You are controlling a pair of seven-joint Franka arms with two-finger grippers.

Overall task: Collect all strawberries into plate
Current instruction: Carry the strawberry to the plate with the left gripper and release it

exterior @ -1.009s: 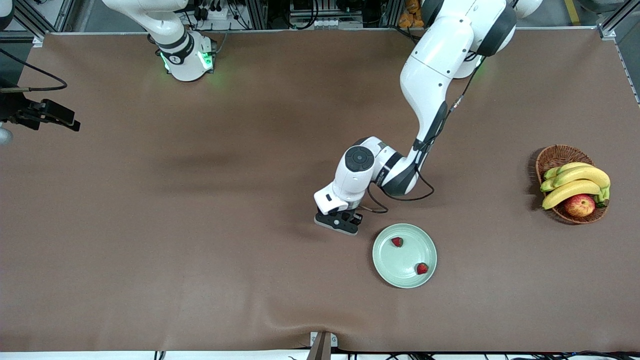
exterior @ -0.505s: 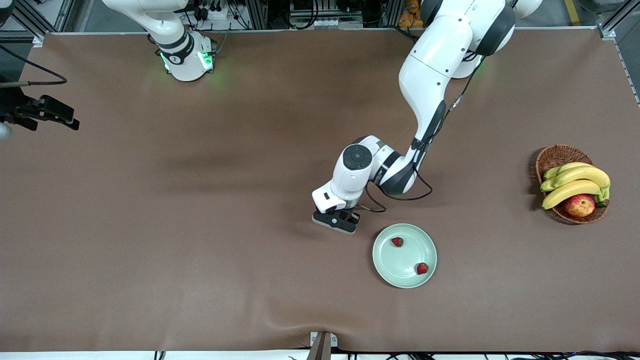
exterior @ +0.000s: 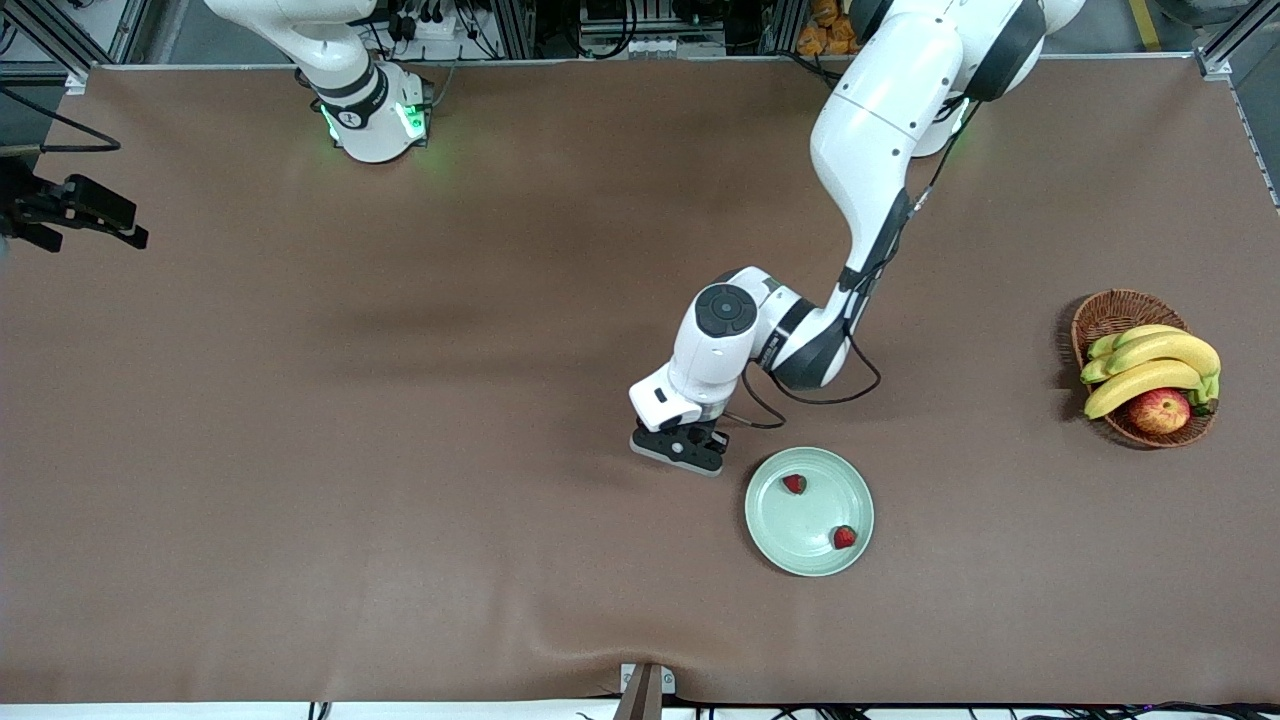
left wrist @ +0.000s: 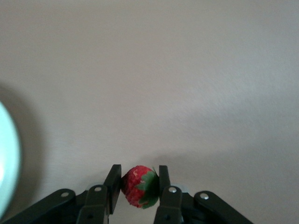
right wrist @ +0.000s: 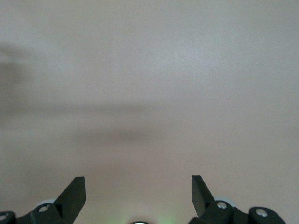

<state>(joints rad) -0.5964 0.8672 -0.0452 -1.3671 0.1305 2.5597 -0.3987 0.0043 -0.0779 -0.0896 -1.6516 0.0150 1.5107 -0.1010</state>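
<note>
My left gripper (exterior: 680, 447) is shut on a red strawberry with a green cap (left wrist: 139, 186), held just over the brown table beside the plate, on the side toward the right arm's end. The pale mint-green plate (exterior: 790, 545) holds two strawberries, one near its rim closest to the robots (exterior: 794, 484) and one near its front rim (exterior: 845, 537). The plate's edge shows in the left wrist view (left wrist: 7, 158). My right gripper (right wrist: 138, 179) is open and empty over bare table; it waits at the right arm's end of the table (exterior: 95, 212).
A brown wicker basket (exterior: 1110, 312) with bananas (exterior: 1150, 365) and a red-yellow apple (exterior: 1159, 410) stands at the left arm's end of the table. A brown cloth covers the table.
My left gripper rose slightly with the strawberry in it. My right gripper drifted a little away from the front camera at the table's edge.
</note>
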